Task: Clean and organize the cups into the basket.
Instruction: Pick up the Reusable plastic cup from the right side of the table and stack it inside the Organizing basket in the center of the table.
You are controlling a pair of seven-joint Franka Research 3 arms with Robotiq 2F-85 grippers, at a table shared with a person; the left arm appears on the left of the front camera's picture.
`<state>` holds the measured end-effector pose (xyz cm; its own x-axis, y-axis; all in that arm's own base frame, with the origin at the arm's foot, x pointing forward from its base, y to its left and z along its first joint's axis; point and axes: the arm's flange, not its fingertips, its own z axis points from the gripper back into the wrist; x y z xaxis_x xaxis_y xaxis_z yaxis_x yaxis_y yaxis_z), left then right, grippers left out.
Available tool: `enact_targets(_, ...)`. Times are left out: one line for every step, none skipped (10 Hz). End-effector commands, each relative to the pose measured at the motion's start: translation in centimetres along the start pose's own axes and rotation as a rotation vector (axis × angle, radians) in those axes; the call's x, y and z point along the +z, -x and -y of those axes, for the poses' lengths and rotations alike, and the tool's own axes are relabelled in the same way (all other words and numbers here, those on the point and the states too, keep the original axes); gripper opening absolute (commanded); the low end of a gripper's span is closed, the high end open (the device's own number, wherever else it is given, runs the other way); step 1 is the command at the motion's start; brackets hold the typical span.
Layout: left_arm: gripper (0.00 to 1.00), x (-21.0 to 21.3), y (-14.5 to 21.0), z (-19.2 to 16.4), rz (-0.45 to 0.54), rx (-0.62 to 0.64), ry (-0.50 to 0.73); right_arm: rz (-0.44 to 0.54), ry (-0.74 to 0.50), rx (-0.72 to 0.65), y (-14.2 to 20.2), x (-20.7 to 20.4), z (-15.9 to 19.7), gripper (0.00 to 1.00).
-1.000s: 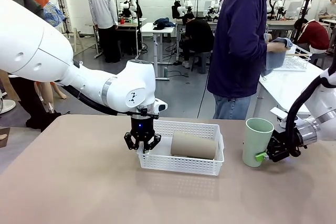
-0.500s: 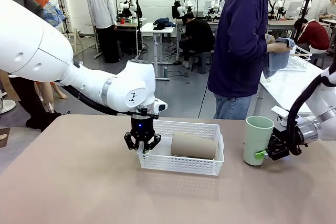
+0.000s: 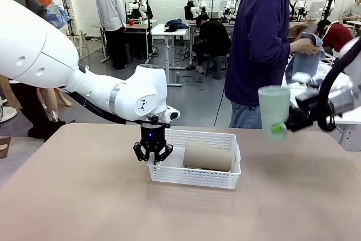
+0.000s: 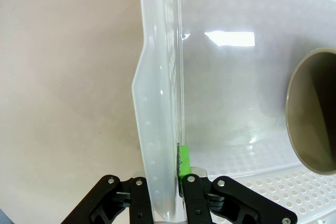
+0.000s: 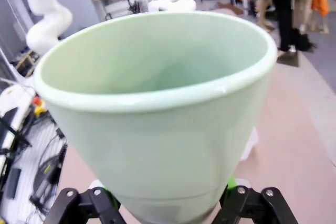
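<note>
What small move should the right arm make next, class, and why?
Probably carry the green cup left, over the basket. The right gripper holds it upright, clear of the table, right of the basket; one brown cup lies inside, with room beside it, and the left gripper clamps the basket's left wall.

Both arms are glossy white. The left arm (image 3: 113, 97) has a grey joint ring, a small black logo and a black cable underneath. The left tool (image 3: 153, 160) is black with a blue light; the right tool (image 3: 280, 128) is black with green pads (image 3: 275, 129). A thick black cable loops over the right arm (image 3: 345, 101).
</note>
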<state>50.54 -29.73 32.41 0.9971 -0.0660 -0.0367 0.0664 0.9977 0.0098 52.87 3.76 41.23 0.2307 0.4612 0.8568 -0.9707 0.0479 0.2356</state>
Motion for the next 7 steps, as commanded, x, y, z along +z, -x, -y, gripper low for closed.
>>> enact_targets(0.0,-0.1,0.1,-0.2,0.005,-0.009,-0.001,-0.038,0.058,-0.049,-4.2,-1.0,-1.6,0.0)
enact_targets(0.0,-0.1,0.1,-0.2,0.005,-0.009,-0.001,-0.027,0.077,-0.032,-5.8,-1.4,-2.2,0.0)
enact_targets(0.0,-0.1,0.1,-0.2,0.005,-0.009,-0.001,-0.021,0.099,-0.03,-6.2,-2.0,-2.4,0.0)
enact_targets(0.0,-0.1,0.1,-0.2,0.005,-0.009,-0.001,-0.023,0.139,-0.05,-5.0,-2.5,-2.6,0.0)
enact_targets(0.0,-0.1,0.1,-0.2,0.005,-0.009,-0.001,-0.036,0.071,-0.018,-7.4,-0.8,-2.9,0.0)
enact_targets(0.0,-0.1,0.1,-0.2,0.005,-0.009,-0.001,-0.036,0.071,-0.018,-7.4,-0.8,-2.9,0.0)
enact_targets(0.0,-0.1,0.1,-0.2,0.005,-0.009,-0.001,-0.036,0.071,-0.018,-7.4,-0.8,-2.9,0.0)
